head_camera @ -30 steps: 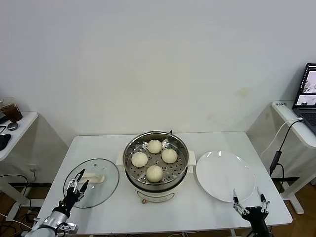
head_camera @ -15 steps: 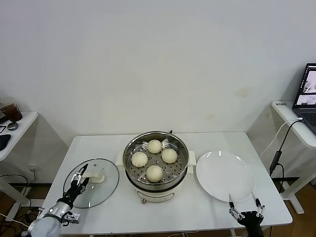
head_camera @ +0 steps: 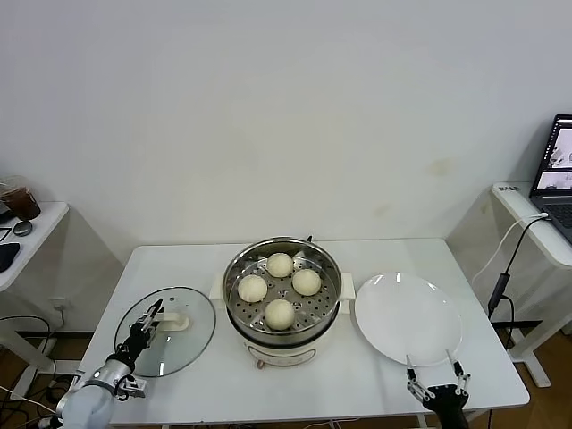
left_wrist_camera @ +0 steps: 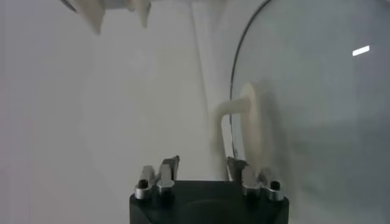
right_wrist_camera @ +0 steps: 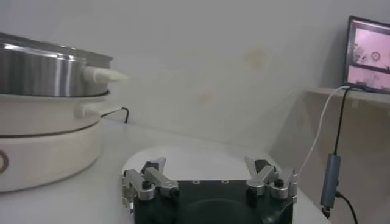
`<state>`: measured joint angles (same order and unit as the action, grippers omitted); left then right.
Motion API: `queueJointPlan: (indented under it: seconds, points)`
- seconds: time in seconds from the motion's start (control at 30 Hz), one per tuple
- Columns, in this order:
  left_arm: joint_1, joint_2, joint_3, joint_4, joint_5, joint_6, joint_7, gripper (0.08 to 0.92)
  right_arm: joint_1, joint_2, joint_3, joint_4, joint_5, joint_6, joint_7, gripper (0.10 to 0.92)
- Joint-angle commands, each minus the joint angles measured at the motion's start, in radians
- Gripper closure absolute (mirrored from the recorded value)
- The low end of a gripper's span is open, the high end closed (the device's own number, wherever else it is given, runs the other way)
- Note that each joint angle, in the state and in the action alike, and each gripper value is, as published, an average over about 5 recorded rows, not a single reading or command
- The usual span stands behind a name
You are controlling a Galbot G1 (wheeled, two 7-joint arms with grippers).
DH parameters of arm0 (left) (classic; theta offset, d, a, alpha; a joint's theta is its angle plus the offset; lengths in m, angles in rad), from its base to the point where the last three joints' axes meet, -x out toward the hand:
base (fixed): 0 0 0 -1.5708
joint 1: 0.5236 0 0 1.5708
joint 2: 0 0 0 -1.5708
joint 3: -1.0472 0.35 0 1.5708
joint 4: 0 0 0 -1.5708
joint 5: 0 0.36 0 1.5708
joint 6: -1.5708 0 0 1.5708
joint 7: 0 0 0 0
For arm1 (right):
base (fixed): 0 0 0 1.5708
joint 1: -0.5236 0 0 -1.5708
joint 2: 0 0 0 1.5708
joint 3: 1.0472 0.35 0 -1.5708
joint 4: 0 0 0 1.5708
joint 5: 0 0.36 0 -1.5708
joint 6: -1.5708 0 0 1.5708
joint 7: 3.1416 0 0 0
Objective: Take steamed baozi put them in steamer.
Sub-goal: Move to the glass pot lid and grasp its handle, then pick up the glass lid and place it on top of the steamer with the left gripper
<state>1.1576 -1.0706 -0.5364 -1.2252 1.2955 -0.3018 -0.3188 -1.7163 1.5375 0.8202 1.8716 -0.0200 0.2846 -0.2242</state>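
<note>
Four cream-white baozi [head_camera: 280, 290] lie on the perforated tray inside the shiny steamer [head_camera: 237, 268] at the table's middle. My left gripper [head_camera: 150, 316] is open and empty, low over the near-left part of the glass lid [head_camera: 192, 340], close to its white handle [head_camera: 176, 321]. In the left wrist view the handle [left_wrist_camera: 244, 115] stands just ahead of the fingers [left_wrist_camera: 164, 173]. My right gripper [head_camera: 435, 368] is open and empty at the table's front edge, just in front of the white plate [head_camera: 407, 317]. The right wrist view shows the steamer [right_wrist_camera: 42, 73] and the plate [right_wrist_camera: 201, 161].
A side table with a laptop [head_camera: 556, 170] and a hanging cable [head_camera: 499, 277] stands at the right. A small table with a cup [head_camera: 20, 201] is at the far left. A white wall is behind.
My left gripper has moved forward over the lid toward its handle. My right gripper has drawn back toward the table's front edge and slightly left.
</note>
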Motion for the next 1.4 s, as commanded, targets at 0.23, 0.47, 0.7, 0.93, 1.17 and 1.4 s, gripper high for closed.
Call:
queueJointPlan:
  seconds: [0.23, 0.47, 0.7, 0.93, 1.17, 1.4]
  points:
    - [0.029, 0.020, -0.009, -0.071, -0.135, 0.014, -0.004, 0.805, -0.010, 0.003, -0.019, 0.020, -0.020, 0.000, -0.003, 0.203]
    - [0.200, 0.100, -0.038, -0.353, -0.231, 0.183, -0.038, 0.827, -0.027, -0.011, -0.009, 0.039, -0.016, 0.001, -0.006, 0.203]
    - [0.372, 0.197, -0.093, -0.709, -0.421, 0.474, 0.123, 0.827, -0.027, -0.025, -0.024, 0.038, -0.016, 0.000, -0.010, 0.203]
    - [0.301, 0.255, -0.087, -0.906, -0.540, 0.660, 0.336, 0.827, -0.023, -0.032, -0.053, 0.038, -0.020, 0.000, -0.014, 0.203]
    - [0.111, 0.263, 0.201, -0.997, -0.517, 0.816, 0.417, 0.827, 0.003, -0.014, -0.071, 0.001, -0.085, 0.025, -0.002, 0.203]
    - [-0.134, 0.157, 0.510, -0.936, -0.325, 0.900, 0.516, 0.827, 0.024, 0.004, -0.093, -0.028, -0.132, 0.035, 0.016, 0.203]
